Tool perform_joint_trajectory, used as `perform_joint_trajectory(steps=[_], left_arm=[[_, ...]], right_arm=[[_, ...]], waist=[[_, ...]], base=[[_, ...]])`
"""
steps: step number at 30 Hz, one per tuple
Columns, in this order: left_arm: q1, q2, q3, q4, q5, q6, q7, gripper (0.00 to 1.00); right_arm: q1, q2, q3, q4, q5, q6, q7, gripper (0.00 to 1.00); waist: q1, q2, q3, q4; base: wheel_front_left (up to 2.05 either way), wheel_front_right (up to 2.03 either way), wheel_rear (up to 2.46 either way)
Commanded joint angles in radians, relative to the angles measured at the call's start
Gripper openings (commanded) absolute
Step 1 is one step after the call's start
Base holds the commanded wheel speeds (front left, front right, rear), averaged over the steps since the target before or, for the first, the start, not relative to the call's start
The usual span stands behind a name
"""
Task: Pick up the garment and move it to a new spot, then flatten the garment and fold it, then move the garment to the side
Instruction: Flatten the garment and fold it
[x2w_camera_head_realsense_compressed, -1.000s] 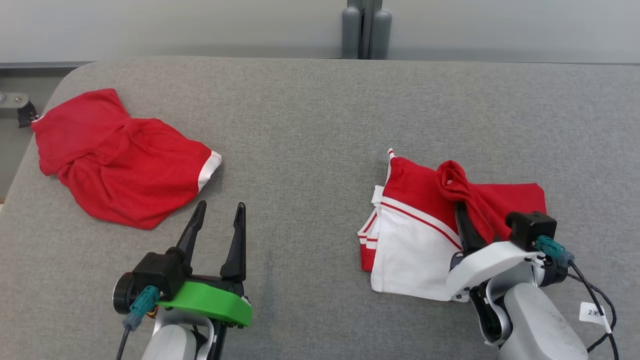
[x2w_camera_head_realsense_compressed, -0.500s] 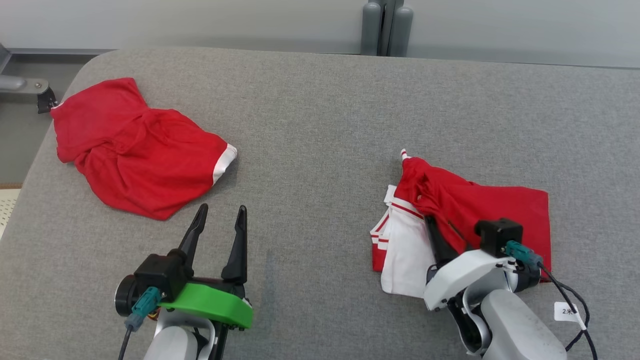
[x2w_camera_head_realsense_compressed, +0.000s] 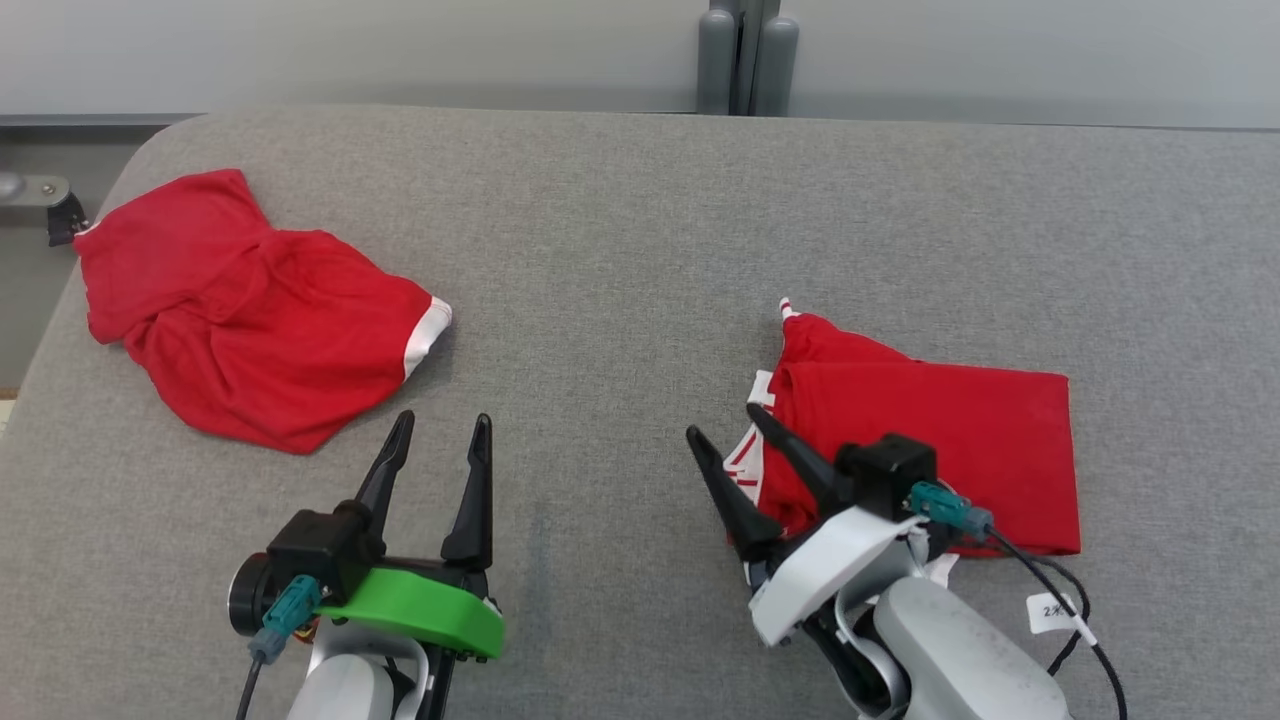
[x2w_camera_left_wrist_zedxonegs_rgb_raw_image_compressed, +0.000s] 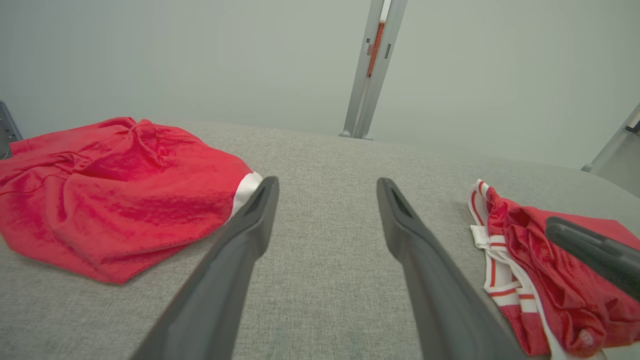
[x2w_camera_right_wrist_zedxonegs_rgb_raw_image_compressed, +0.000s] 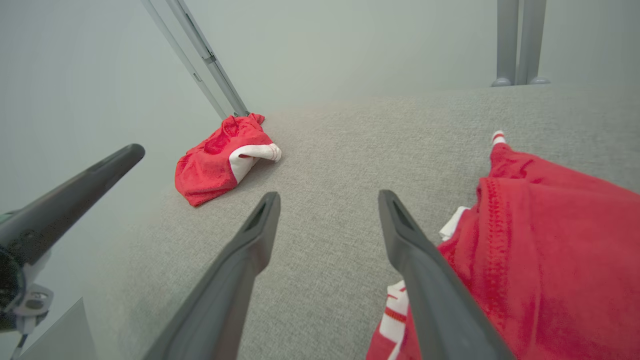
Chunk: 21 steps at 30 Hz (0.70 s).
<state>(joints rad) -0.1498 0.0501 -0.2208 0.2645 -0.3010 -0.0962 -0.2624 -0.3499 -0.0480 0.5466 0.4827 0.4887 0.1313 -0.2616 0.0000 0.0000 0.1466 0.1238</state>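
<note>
My right gripper (x2w_camera_head_realsense_compressed: 722, 422) is spread wide and empty, with one finger over the left edge of the folded red-and-white garment (x2w_camera_head_realsense_compressed: 930, 440). That lies flat on the right side of the grey table (x2w_camera_head_realsense_compressed: 620, 230). My left gripper (x2w_camera_head_realsense_compressed: 443, 420) is spread wide too, empty, near the other red garment (x2w_camera_head_realsense_compressed: 250, 320).

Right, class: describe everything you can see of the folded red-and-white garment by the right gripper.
The folded garment is thin, soft-looking red fabric, with white, red-striped trim showing at its left edge. It lies as a rough flat rectangle on the grey surface. The right gripper hangs over that left edge, jaws open, holding nothing.
</note>
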Motion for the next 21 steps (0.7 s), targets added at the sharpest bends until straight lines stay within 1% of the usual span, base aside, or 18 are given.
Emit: perform_joint_trajectory(steps=[1, 6, 12, 14, 17, 19, 21], left_arm=[[0.013, 0.001, 0.006, -0.003, 0.006, 0.002, -0.003, 1.00], [0.019, 0.001, 0.014, -0.032, 0.012, -0.001, -0.003, 1.00], [0.021, 0.001, 0.027, -0.073, 0.016, 0.007, -0.003, 1.00], [0.022, 0.001, 0.034, -0.087, 0.017, 0.010, -0.003, 1.00], [0.028, 0.001, 0.039, -0.103, 0.017, 0.014, -0.003, 1.00], [0.029, 0.001, 0.043, -0.113, 0.020, 0.016, -0.003, 1.00], [0.032, 0.001, 0.044, -0.118, 0.022, 0.018, -0.003, 1.00]], right_arm=[[-0.011, -0.005, -0.023, -0.020, -0.025, -0.001, -0.004, 1.00], [0.028, -0.038, -0.173, -0.128, -0.152, -0.001, -0.004, 1.00], [0.103, -0.075, -0.351, -0.274, -0.268, -0.001, -0.004, 1.00], [0.133, -0.086, -0.395, -0.319, -0.302, -0.001, -0.004, 1.00], [0.179, -0.079, -0.447, -0.383, -0.327, -0.001, -0.004, 1.00], [0.208, -0.084, -0.465, -0.414, -0.355, -0.001, -0.004, 1.00], [0.234, -0.076, -0.483, -0.432, -0.365, -0.001, -0.004, 1.00]], waist=[[0.0000, 0.0000, -0.005, -0.013], [0.0000, 0.0000, -0.012, -0.047], [0.0000, 0.0000, -0.017, -0.085], [0.0000, 0.0000, -0.018, -0.094], [0.0000, 0.0000, -0.021, -0.104], [0.0000, 0.0000, -0.021, -0.108], [0.0000, 0.0000, -0.021, -0.113]], base=[[0.00, 0.00, 0.00], [0.00, 0.00, 0.00], [0.00, 0.00, 0.00], [0.00, 0.00, 0.00], [0.00, 0.00, 0.00], [0.00, 0.00, 0.00], [0.00, 0.00, 0.00]])
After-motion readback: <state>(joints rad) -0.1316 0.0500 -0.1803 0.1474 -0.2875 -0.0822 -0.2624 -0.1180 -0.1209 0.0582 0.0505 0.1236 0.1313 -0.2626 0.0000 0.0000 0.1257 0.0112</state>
